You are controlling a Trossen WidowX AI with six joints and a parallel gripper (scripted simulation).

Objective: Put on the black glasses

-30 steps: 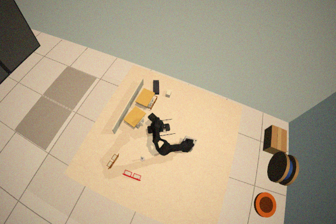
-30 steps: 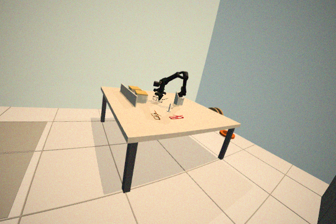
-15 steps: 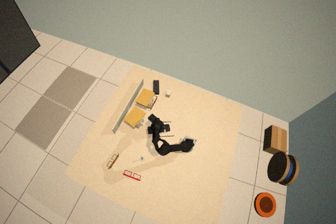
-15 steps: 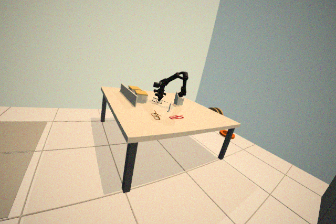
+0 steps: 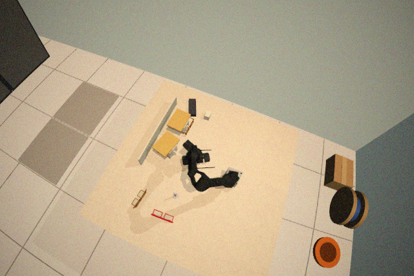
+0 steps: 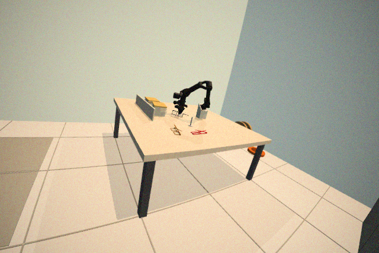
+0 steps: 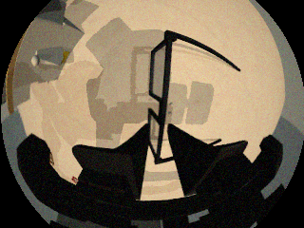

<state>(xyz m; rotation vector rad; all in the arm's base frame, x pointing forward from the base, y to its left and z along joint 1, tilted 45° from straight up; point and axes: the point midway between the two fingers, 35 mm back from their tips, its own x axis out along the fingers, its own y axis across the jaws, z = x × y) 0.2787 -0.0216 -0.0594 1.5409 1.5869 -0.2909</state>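
Note:
The black glasses (image 5: 206, 167) (image 7: 166, 85) are low over the table, below my gripper (image 6: 180, 112) (image 7: 159, 127). In the wrist view its fingertips stand a little apart, with the front frame tilted and gripped between them; one temple reaches right. Whether the glasses touch the table is unclear. The near display head (image 5: 173, 150) (image 7: 49, 56) stands under a yellow-topped cover (image 5: 165, 143), left of the gripper. A yellow patch, likely its tag (image 7: 66, 56), shows beside it. The other head, largely hidden under a second yellow top (image 5: 179, 119), has brown glasses (image 5: 189, 126) at its front.
A grey panel (image 5: 156, 132) (image 6: 145, 108) stands behind the heads. Brown glasses (image 5: 140, 198) (image 6: 175, 130), red glasses (image 5: 162, 216) (image 6: 199, 132) and a small post (image 5: 175, 195) (image 6: 191, 121) are on the table. A dark box (image 5: 192, 107) and white block (image 5: 207, 115) are beyond.

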